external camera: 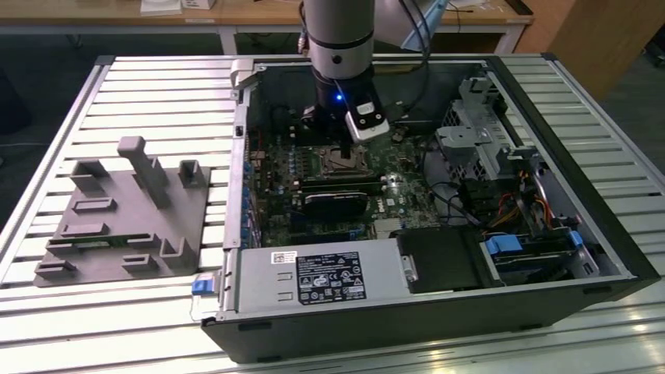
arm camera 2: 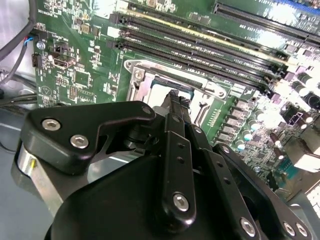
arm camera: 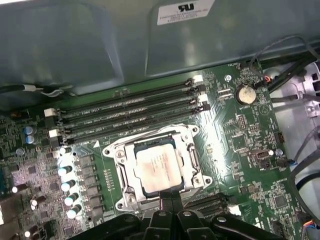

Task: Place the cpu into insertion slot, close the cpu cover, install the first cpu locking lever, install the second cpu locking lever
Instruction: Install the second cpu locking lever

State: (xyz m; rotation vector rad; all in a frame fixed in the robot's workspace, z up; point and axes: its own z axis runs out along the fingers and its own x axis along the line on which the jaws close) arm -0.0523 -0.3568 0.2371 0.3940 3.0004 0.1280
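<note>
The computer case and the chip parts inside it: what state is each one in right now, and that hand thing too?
Computer case: side panel off, lying open side up.
Chip: lying flat in its socket.
Socket: filled by the chip.
Metal cover frame: down around the chip.
Memory slots: one holds a memory stick, the others empty.
Hand: fingers together, tips at the socket's edge.

A slatted metal table [external camera: 135,86] of pale silvery bars fills most of the exterior view and catches bright overhead light in soft glare along its near edge. Behind it stands a wooden workbench [external camera: 260,15] with white legs and papers on top. At the exterior view's right a brown wooden panel [external camera: 603,39] rises. The floor [external camera: 42,70] beyond is dark and shadowed.
</note>
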